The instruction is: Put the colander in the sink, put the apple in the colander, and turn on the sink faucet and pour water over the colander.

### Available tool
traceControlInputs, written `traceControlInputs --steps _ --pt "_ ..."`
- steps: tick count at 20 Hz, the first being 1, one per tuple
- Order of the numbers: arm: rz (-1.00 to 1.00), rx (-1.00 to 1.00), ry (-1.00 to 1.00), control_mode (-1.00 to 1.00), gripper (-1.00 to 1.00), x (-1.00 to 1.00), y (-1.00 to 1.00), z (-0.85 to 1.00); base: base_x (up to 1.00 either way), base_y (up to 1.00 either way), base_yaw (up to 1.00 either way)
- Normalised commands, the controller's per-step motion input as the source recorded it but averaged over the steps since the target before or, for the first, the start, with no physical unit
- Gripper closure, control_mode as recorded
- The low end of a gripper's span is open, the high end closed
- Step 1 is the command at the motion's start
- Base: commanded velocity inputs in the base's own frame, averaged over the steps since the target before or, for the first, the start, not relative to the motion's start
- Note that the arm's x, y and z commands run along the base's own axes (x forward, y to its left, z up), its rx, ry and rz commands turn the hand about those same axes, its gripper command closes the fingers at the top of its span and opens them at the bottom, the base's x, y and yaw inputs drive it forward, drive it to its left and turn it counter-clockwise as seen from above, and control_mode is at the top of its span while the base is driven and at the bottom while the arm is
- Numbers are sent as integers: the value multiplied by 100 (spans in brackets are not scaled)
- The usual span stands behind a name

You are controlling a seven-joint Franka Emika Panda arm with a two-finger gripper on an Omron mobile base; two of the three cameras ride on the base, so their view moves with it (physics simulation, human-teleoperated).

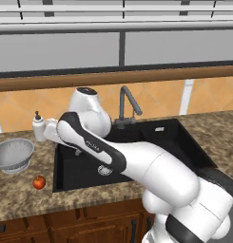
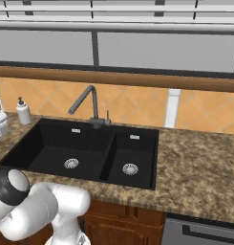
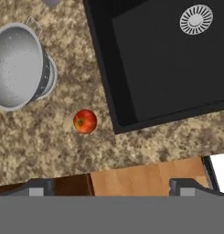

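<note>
The colander (image 3: 19, 66), a round perforated silvery metal bowl with a rim, is seen upright on the speckled granite counter (image 3: 49, 146), well left of the sink (image 3: 168, 68); the apple (image 3: 85, 121), small, red and glossy, lies on the counter between colander and sink edge, apart from both; the sink is matte black and rectangular, with ribbed silver drains; the angular dark-grey sink faucet (image 2: 88, 105) rises behind it; the gripper (image 3: 111, 187) is held above the counter edge, jaws spread wide, nothing grasped.
</note>
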Motion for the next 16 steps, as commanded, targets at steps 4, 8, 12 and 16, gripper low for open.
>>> traceControlInputs --steps 4,8,12,16 --pt "-24 0 0 -100 -100 56 54 -24 0 0 0" --pt "-22 -1 1 -100 -100 55 51 -22 0 0 0" --pt "-18 -2 9 -100 -100 53 40 -23 0 0 0" --pt "-10 -3 24 -100 -100 57 29 -27 0 0 0"
